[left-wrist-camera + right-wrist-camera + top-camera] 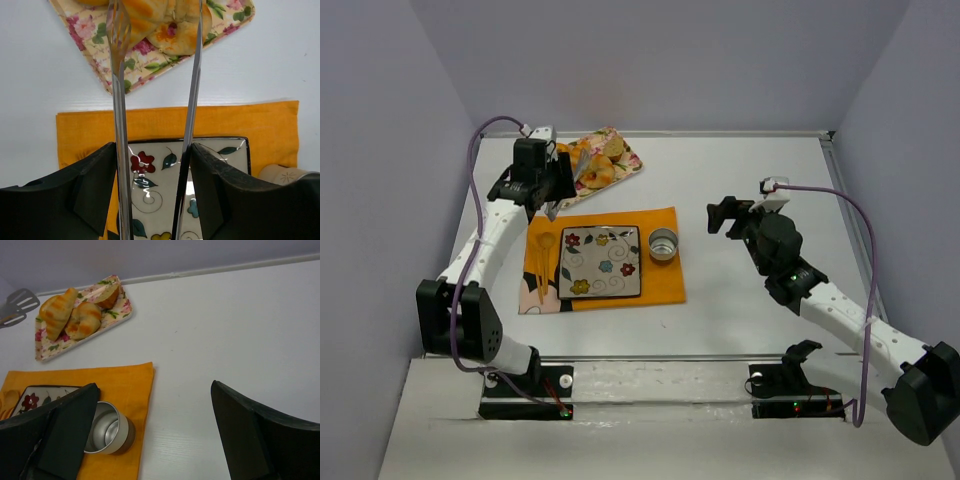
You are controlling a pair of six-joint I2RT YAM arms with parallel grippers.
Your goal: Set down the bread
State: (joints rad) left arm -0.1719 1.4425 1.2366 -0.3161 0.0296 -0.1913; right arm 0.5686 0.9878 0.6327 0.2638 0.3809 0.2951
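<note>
Lighting is pretty even and bright all round, soft stuff from above, so the white worktop (720,310) only gets faint, fuzzy-edged shadows. The overhead view is a bit soft and low on detail. In the left wrist view the steel tongs (120,150) catch streaky glare and the floral plate (155,200) has little white hotspots; the left fingers (60,200) are just a dark mass. The right fingers (265,435) are the same deal, black with mushy edges, and the metal cup (107,430) has a dull sheen.

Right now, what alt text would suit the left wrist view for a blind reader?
Long steel tongs, held open in the black left gripper, reach toward golden-orange breads on a floral rectangular tray. Nearer, an orange cloth placemat carries a square flower-painted plate.
</note>
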